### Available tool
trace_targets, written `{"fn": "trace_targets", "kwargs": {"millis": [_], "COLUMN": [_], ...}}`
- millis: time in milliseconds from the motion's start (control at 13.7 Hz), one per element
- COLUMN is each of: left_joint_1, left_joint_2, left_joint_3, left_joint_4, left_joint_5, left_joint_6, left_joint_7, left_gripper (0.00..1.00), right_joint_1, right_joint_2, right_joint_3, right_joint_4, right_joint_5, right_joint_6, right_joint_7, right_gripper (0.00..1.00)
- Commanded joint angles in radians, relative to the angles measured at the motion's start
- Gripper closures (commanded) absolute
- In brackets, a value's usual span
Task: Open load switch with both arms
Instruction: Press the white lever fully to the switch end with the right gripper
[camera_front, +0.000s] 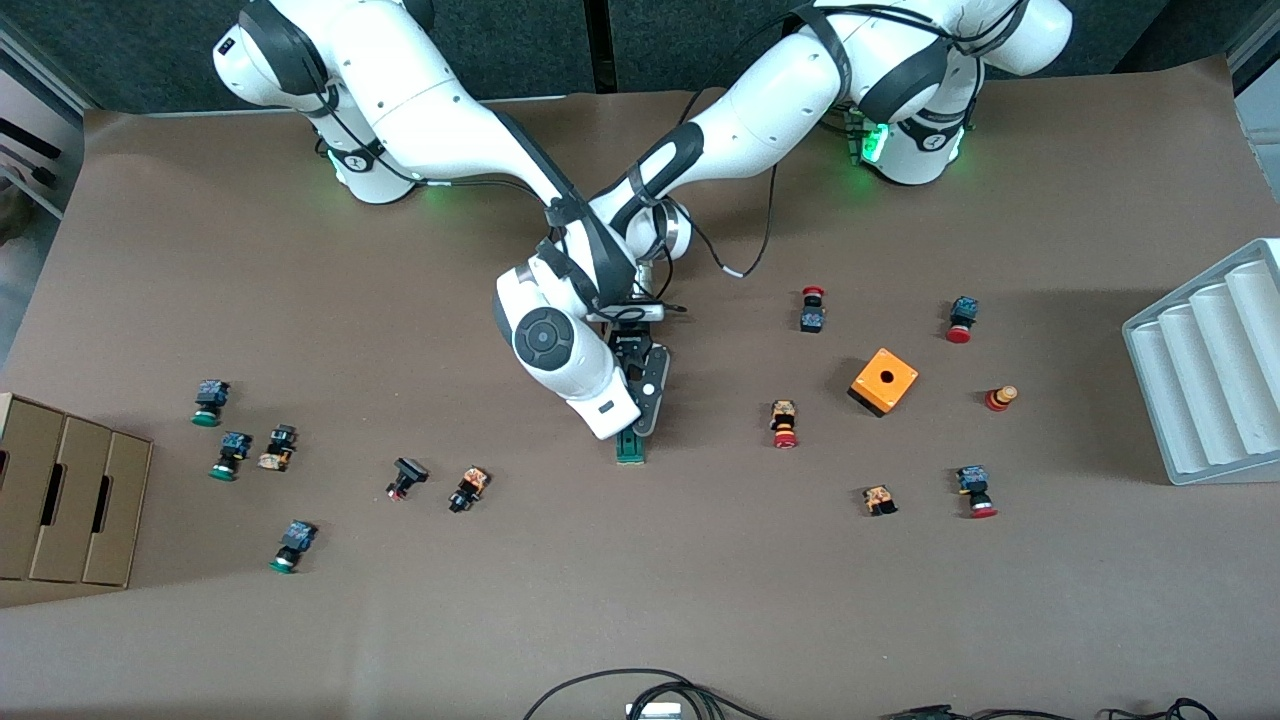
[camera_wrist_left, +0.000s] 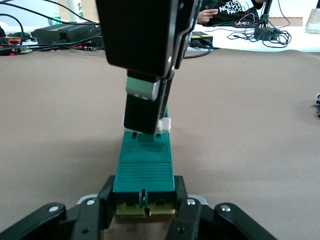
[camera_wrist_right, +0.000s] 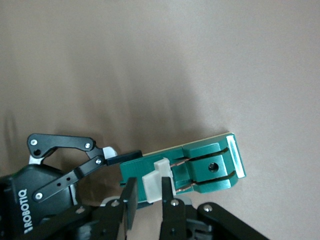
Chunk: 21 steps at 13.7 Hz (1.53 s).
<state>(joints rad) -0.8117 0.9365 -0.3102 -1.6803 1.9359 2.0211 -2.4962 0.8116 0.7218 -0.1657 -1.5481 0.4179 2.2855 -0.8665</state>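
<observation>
The load switch (camera_front: 630, 448), a slim dark-green block, lies on the brown table near its middle, mostly hidden under both hands in the front view. My left gripper (camera_wrist_left: 145, 201) is shut on the end of the load switch (camera_wrist_left: 145, 170) that lies farther from the front camera. My right gripper (camera_wrist_right: 149, 200) is shut on the white sliding tab (camera_wrist_right: 156, 179) on the switch's side. The left wrist view shows the right gripper (camera_wrist_left: 147, 117) coming down onto that tab (camera_wrist_left: 164, 125). In the front view the left gripper (camera_front: 643, 405) and the right gripper (camera_front: 624, 430) meet over the switch.
An orange cube (camera_front: 884, 380) with a hole stands toward the left arm's end, among red-capped push-buttons (camera_front: 785, 425). Green-capped push-buttons (camera_front: 230, 455) lie toward the right arm's end by a cardboard box (camera_front: 70, 490). A white ribbed tray (camera_front: 1210, 370) sits at the table's edge.
</observation>
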Motion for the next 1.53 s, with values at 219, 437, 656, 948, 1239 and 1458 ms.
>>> {"fn": "trace_targets", "kwargs": {"millis": [219, 437, 656, 948, 1239, 1458], "left_joint_1": [-0.011, -0.011, -0.011, -0.011, -0.011, -0.011], "left_joint_2": [0.005, 0.004, 0.004, 0.004, 0.004, 0.004], "left_joint_3": [0.01, 0.01, 0.01, 0.01, 0.01, 0.01], "left_joint_4": [-0.001, -0.001, -0.001, -0.001, -0.001, -0.001], "left_joint_5": [0.014, 0.014, 0.014, 0.014, 0.014, 0.014], "left_joint_6": [-0.001, -0.001, -0.001, -0.001, -0.001, -0.001], "left_joint_7": [-0.016, -0.016, -0.016, -0.016, -0.015, -0.015], "left_gripper": [0.55, 0.55, 0.55, 0.55, 0.55, 0.55], "right_joint_1": [0.021, 0.026, 0.034, 0.035, 0.035, 0.026], "right_joint_2": [0.013, 0.016, 0.021, 0.022, 0.018, -0.014], "right_joint_3": [-0.009, -0.009, -0.009, -0.009, -0.009, -0.014], "right_joint_4": [-0.023, -0.023, -0.023, -0.023, -0.021, -0.02], "right_joint_5": [0.007, 0.006, 0.006, 0.006, 0.004, -0.001], "right_joint_6": [0.041, 0.046, 0.054, 0.055, 0.057, 0.046], "right_joint_7": [0.021, 0.024, 0.034, 0.035, 0.032, 0.029], "right_gripper": [0.73, 0.72, 0.72, 0.72, 0.7, 0.0]}}
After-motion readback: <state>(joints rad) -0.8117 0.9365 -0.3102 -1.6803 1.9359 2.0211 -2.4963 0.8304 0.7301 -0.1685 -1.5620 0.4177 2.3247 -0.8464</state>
